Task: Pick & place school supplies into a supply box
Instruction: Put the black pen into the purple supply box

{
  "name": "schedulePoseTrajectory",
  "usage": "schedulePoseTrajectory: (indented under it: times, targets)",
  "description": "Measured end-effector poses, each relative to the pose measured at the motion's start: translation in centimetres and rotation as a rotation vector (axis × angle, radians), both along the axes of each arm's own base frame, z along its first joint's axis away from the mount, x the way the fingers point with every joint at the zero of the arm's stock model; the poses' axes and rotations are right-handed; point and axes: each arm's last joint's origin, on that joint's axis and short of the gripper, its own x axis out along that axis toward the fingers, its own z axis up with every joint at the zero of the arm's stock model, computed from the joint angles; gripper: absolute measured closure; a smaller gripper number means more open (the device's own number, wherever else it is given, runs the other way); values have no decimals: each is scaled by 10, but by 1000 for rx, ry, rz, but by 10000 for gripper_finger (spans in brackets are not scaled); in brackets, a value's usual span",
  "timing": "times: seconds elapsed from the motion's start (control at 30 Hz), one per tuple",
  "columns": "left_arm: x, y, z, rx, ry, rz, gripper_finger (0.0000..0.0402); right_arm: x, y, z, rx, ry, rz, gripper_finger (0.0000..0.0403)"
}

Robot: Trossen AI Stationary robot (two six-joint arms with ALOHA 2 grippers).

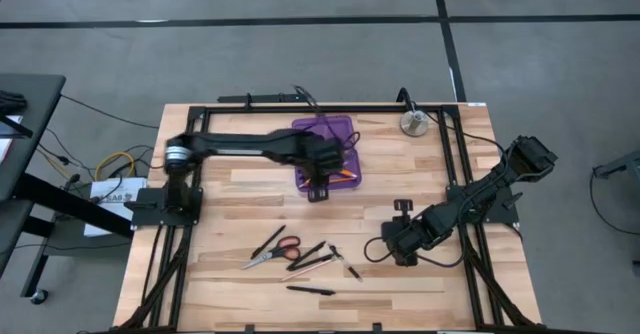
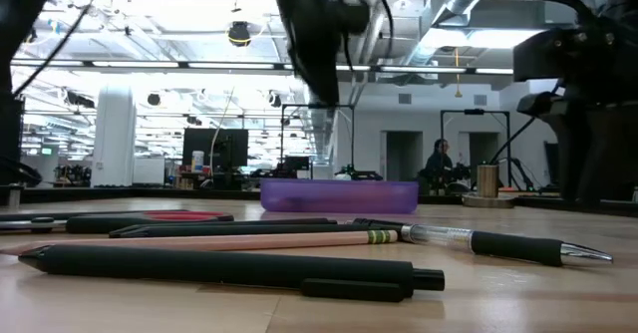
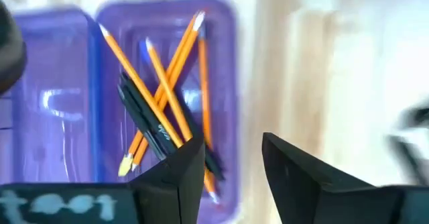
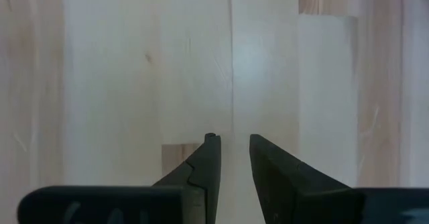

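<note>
A black pen [image 2: 224, 269] is lying nearest; the left gripper [image 3: 231, 163] is hovering, jaws apart and empty, over pencils [image 3: 157, 93] in the supply box [image 1: 345, 126].

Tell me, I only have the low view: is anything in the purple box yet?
Observer: Yes. The left wrist view shows several orange pencils and a black pen lying crossed inside the supply box.
Operator: Where is the left tool?
Observer: Over the box, the left tool open and empty.
Operator: And the right one?
Observer: The right tool points at bare table, holding nothing.
</note>
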Motion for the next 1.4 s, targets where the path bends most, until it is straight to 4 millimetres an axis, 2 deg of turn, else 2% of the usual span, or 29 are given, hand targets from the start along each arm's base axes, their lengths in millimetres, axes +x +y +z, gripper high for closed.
schedulePoseTrajectory:
  times: [0.13,0.2,0.3,0.4,0.53,0.67,0.83,1.1,1.4]
  targets:
    - [-30,-20,38,9,-150,-1,262,2,1,0,18,-22,-18,327]
    - [-47,-31,40,20,-189,14,262,2,1,0,22,-25,-26,327]
    - [-73,-46,27,14,-191,56,262,3,2,1,26,-31,-27,327]
    - [-98,-59,5,-28,-158,114,262,3,2,1,29,-36,-27,327]
    - [-121,-78,-25,-88,-122,186,262,3,2,1,31,-40,-27,327]
    - [-136,-97,-49,-118,-89,291,262,5,3,1,40,-52,-28,327]
    - [-153,-118,-68,-137,-67,446,262,7,4,2,55,-77,-28,327]
    - [-165,-143,-74,-194,-82,512,262,7,4,2,58,-80,-28,327]
    - [-163,-150,-74,-250,-108,543,262,7,5,2,60,-84,-28,327]
